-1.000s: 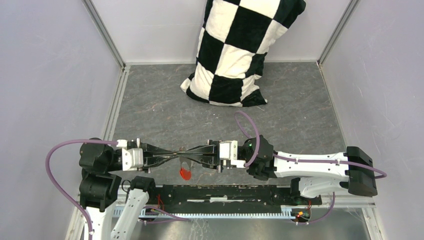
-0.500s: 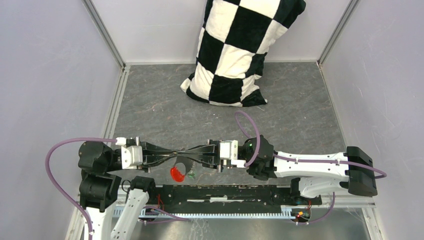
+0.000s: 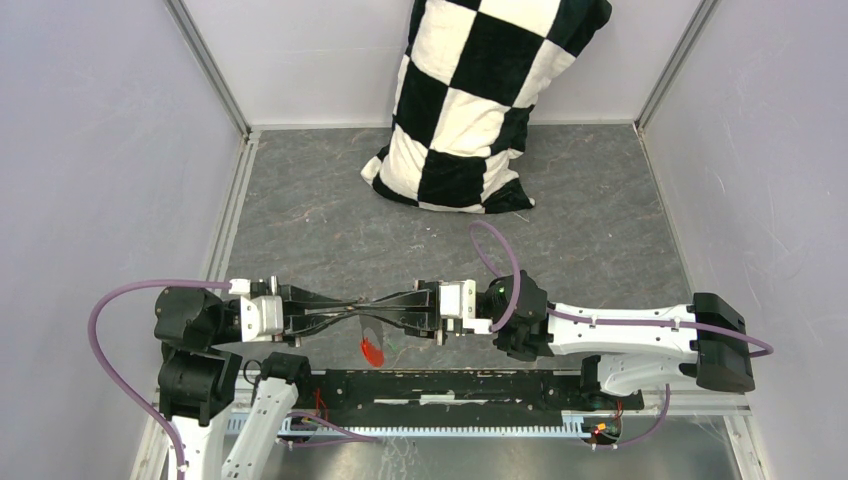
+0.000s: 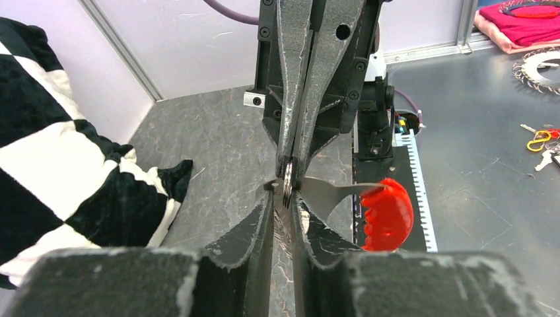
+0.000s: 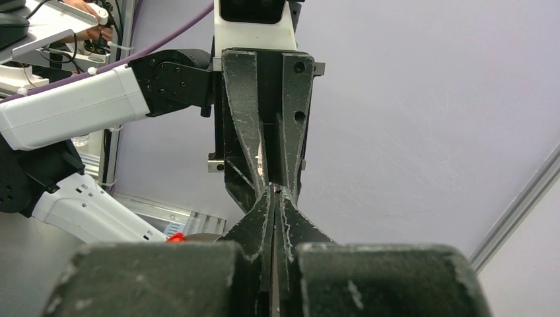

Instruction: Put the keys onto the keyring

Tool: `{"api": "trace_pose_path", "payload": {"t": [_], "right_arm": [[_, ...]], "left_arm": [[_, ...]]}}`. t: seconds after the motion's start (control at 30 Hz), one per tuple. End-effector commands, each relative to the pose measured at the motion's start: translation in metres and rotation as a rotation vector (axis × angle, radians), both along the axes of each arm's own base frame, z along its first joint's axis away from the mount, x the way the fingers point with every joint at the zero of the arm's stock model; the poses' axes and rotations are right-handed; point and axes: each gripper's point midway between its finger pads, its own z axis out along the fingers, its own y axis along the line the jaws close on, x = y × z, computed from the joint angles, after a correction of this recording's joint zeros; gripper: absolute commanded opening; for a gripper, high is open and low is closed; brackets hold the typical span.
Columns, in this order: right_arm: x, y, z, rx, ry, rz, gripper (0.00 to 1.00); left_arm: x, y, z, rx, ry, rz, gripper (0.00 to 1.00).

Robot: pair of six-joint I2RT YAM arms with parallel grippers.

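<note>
My left gripper (image 3: pixel 355 308) and right gripper (image 3: pixel 372 305) meet tip to tip above the near part of the table, both shut. In the left wrist view the keyring's thin silver ring (image 4: pixel 288 188) is pinched edge-on between my right fingertips, with the left gripper's tips closing on it from the near side. The red-and-grey fob (image 4: pixel 387 214) hangs off the ring to the right, and it dangles below the tips in the top view (image 3: pixel 371 350). In the right wrist view my right gripper (image 5: pixel 274 193) is shut. I cannot make out the green-headed or red-headed key.
A black-and-white checkered pillow (image 3: pixel 480 100) leans on the back wall and shows in the left wrist view (image 4: pixel 59 165). A black rail (image 3: pixel 450 385) runs along the near edge between the arm bases. Grey walls close the left and right sides.
The fob swung left half a second ago, showing a green speck beside it, then swung back under the tips. The left arm's wrist shifted slightly left. Both grippers stay shut tip to tip.
</note>
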Motion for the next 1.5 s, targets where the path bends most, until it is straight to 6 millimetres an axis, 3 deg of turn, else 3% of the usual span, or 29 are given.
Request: {"api": "trace_pose_path", "payload": {"t": [0.0, 0.13, 0.23, 0.3, 0.47, 0.53, 0.63, 0.83, 1.0, 1.13, 1.27, 1.37, 1.47], "right_arm": [[-0.003, -0.003, 0.02, 0.064, -0.005, 0.017, 0.01], [-0.005, -0.003, 0.021, 0.069, -0.009, 0.024, 0.01], [-0.006, -0.003, 0.023, 0.074, -0.012, 0.033, 0.01], [-0.009, -0.004, 0.024, 0.077, -0.015, 0.044, 0.01], [-0.014, -0.015, 0.03, 0.064, -0.043, 0.056, 0.28], [-0.015, -0.024, 0.032, 0.036, -0.07, 0.044, 0.37], [-0.018, -0.042, 0.04, 0.006, -0.111, 0.042, 0.43], [-0.02, -0.061, 0.036, -0.068, -0.118, 0.031, 0.44], [-0.009, -0.068, 0.027, -0.085, -0.084, -0.033, 0.4], [0.022, -0.073, 0.015, -0.095, 0.009, -0.174, 0.41], [0.068, -0.08, -0.009, -0.161, 0.159, -0.322, 0.54], [0.111, -0.089, -0.052, -0.275, 0.298, -0.426, 0.62], [0.15, -0.108, -0.122, -0.44, 0.425, -0.546, 0.65]], "left_arm": [[-0.007, -0.001, 0.005, -0.007, -0.006, -0.023, 0.21], [-0.008, -0.001, 0.005, -0.006, -0.008, -0.031, 0.14], [-0.008, -0.001, 0.002, -0.004, -0.004, -0.034, 0.03], [-0.008, -0.001, -0.001, 0.003, -0.007, -0.033, 0.02], [-0.012, -0.001, -0.005, 0.024, -0.079, -0.062, 0.02], [-0.016, 0.0, -0.005, 0.047, -0.198, -0.083, 0.02], [-0.021, 0.001, -0.006, 0.063, -0.301, -0.107, 0.02], [-0.032, 0.0, 0.001, 0.061, -0.464, -0.161, 0.02], [-0.044, -0.001, 0.01, 0.044, -0.58, -0.218, 0.02], [-0.045, -0.001, 0.013, 0.043, -0.618, -0.222, 0.02], [-0.039, -0.002, 0.008, 0.048, -0.61, -0.211, 0.02], [-0.027, -0.002, -0.001, 0.058, -0.546, -0.188, 0.02], [-0.021, -0.003, -0.011, 0.056, -0.451, -0.199, 0.02]]}}
